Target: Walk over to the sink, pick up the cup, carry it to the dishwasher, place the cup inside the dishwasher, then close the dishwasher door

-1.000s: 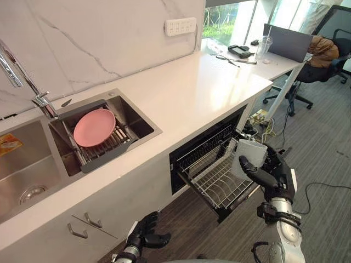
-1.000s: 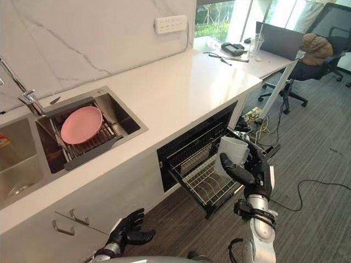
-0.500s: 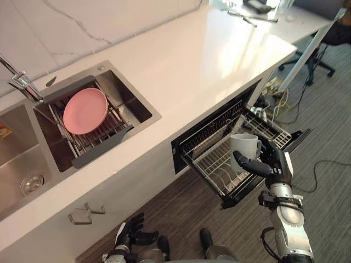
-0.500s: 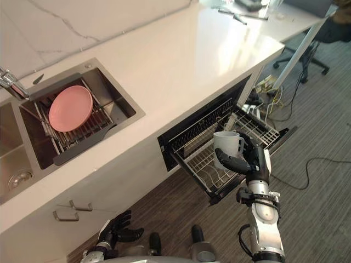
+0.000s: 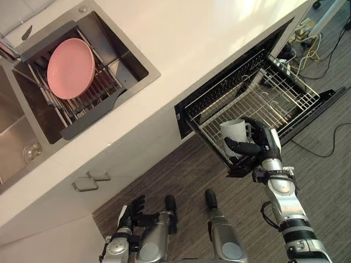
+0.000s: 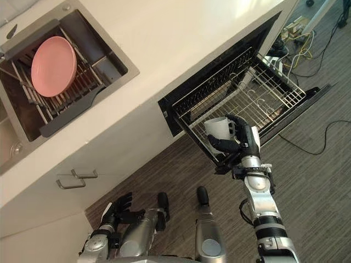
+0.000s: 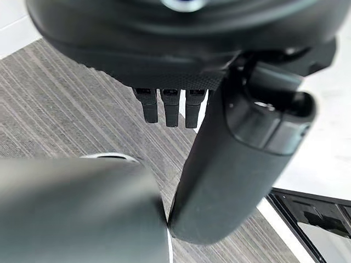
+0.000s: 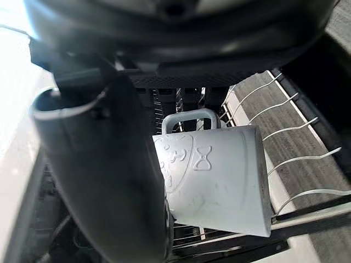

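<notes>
Cup (image 5: 234, 130) is held in the right robot hand (image 5: 256, 148), whose thumb and fingers are curled around its white body. In the right wrist view the handle of the cup (image 8: 214, 175) points to the side of the fingers and the thumb presses the opposite wall. The cup looks tipped well over, with its mouth turned away from the robot, so its long axis is far from vertical.

The relation that matters is this: the cup hangs just above the front corner of the pulled-out wire rack (image 5: 277, 98) of the dishwasher (image 5: 189, 112), the corner nearest to the robot. The wires lie directly under the cup and reach further away from the robot hand. I judge that the coming move is a short lowering, maybe with a small reach deeper over the rack.

The left robot hand (image 5: 131, 211) hangs low near the floor with relaxed fingers and holds nothing. It is well apart from the dishwasher, so the right one is clearly the nearer.

By count: one cup, one rack, and one door (image 5: 321, 107), which is folded down and open. One pink plate (image 5: 70, 67) stands in the sink (image 5: 134, 68).
</notes>
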